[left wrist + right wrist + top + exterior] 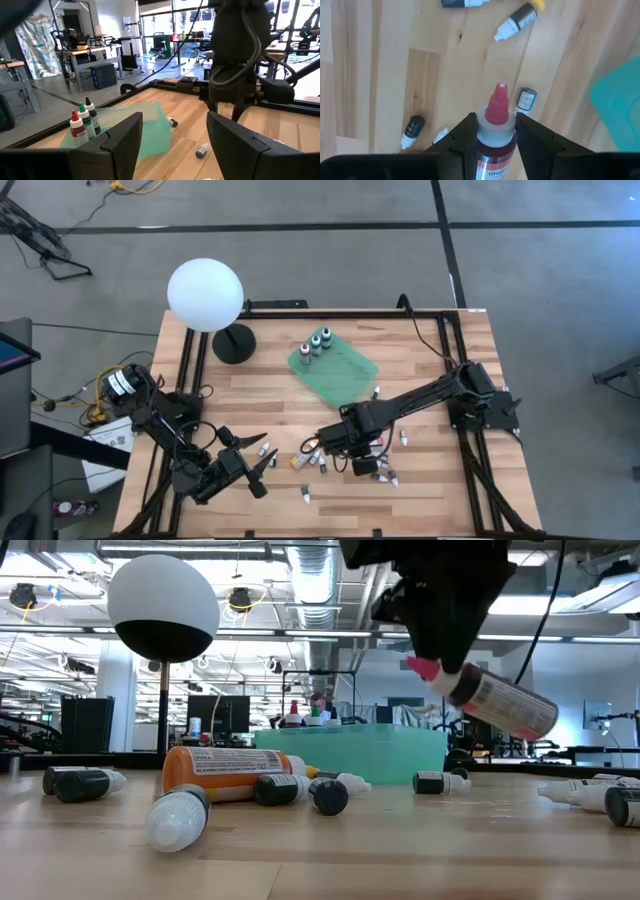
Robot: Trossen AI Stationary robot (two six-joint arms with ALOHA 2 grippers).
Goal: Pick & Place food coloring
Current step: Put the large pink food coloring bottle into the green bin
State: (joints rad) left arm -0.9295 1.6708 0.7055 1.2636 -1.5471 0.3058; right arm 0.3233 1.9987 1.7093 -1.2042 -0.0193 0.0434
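My right gripper (338, 442) is over the table's middle, shut on a dark food coloring bottle with a pink cap (495, 700), (495, 130), which is off the table. Several more small bottles and dropper tubes (303, 463) lie on their sides on the wood below and around it, among them an orange-labelled one (230, 772) and a white-capped one (175, 818). Three bottles (318, 343), (82, 122) stand upright in the far corner of the green tray (340, 375). My left gripper (262, 476), (175, 135) waits open at the near left, holding nothing. My right gripper pinches the pink-capped bottle between its two fingers at the shoulder (495, 134), just below the cap. One finger (465, 136) is on each side of it, coming from above. The bottle is lifted clear and tilted, cap (422, 668) higher and toward the table's left, body (515, 708) slanting down to the right.
A white globe lamp (205, 295) on a black base (235, 343) stands at the far left. The green tray (350, 752) sits past the table's middle. Loose bottles (385, 475) are scattered between the two grippers and near the right arm. Bare wood lies along the near edge and right side.
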